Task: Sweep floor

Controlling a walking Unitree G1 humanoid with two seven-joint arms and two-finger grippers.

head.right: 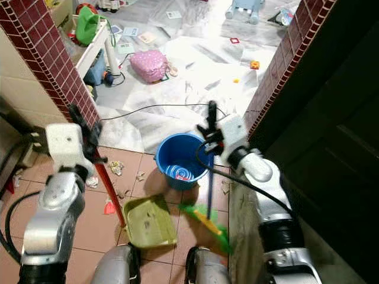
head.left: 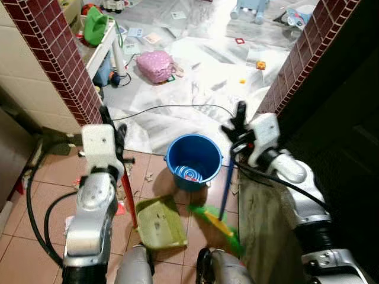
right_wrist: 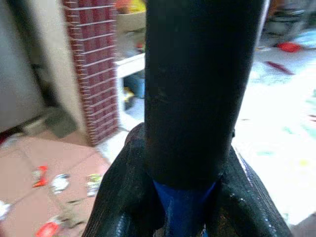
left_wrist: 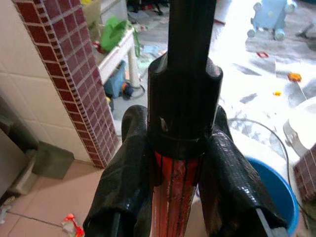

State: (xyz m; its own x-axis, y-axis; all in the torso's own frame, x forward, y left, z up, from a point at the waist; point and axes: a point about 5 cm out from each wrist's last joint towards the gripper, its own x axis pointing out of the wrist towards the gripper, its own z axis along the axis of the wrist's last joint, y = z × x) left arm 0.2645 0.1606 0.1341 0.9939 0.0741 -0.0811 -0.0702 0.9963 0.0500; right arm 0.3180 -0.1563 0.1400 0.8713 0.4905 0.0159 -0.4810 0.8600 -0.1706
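Note:
My left gripper is shut on the red handle of a green dustpan, which rests on the tiles by my feet. In the left wrist view the black fingers clamp the red handle under its black cap. My right gripper is shut on the blue handle of a broom, whose green head sits right of the dustpan. In the right wrist view the fingers squeeze the blue handle. Paper scraps and wrappers litter the tiles to the left.
A blue bucket stands just beyond the dustpan. Brick pillars frame a doorway to a bright room strewn with a pink bag, toys and a black cable. A dark wall and ledge close in on my right.

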